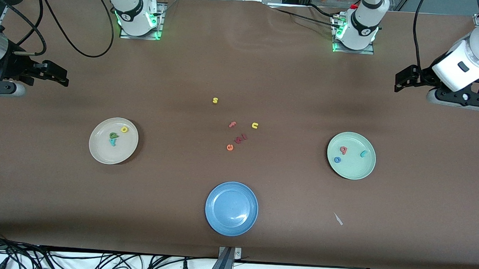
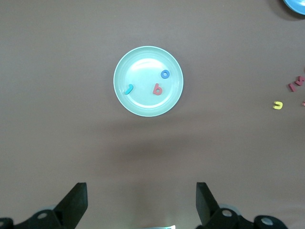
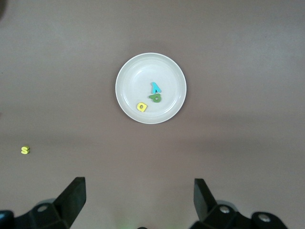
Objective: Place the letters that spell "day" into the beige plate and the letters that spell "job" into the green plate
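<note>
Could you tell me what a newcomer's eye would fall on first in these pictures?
Three plates stand out on the brown table: the beige plate toward the right arm's end holding three letters, the green plate toward the left arm's end holding three more, and a blue plate nearest the camera. Loose letters lie between them; both grippers wait open at the table's ends.

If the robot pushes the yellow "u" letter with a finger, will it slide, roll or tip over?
The yellow "u" lies flat on the brown table cover, so it would probably slide, not roll. It looks small and thin, so likely light. Its open shape might turn when pushed off-centre.
</note>
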Available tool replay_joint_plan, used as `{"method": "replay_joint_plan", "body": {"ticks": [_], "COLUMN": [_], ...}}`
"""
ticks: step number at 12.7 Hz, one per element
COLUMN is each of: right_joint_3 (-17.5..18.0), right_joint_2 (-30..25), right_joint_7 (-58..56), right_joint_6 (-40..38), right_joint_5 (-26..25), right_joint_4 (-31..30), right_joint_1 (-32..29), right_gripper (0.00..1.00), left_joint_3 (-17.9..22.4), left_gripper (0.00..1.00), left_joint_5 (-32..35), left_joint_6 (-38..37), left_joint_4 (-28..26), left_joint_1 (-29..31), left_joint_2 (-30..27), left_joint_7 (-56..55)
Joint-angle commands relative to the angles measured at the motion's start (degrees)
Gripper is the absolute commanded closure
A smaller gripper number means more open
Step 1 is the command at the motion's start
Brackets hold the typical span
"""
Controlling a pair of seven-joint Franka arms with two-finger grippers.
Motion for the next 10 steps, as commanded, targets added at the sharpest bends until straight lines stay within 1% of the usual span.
{"method": "replay_joint_plan", "body": {"ticks": [1, 10], "right_joint_3": [0.2, 0.3], "right_joint_2": [-1.2, -0.6], "right_joint_7": [-0.9, -0.9], "right_joint_6": [0.6, 0.4], "right_joint_5": [1.0, 0.4], "right_joint_4": [-0.9, -0.6], "right_joint_1": [-0.6, -0.5], "right_gripper": [0.0, 0.0], "left_joint_3": [-0.4, -0.4], "left_gripper": [0.0, 0.0], "left_joint_5": [0.9, 1.6], "left_joint_6": [-1.4, -1.4], "left_joint_4": [1.9, 1.9], "left_joint_1": [0.2, 0.4], "left_joint_2": [0.7, 1.9], "left_joint_7": [-0.8, -0.8]}}
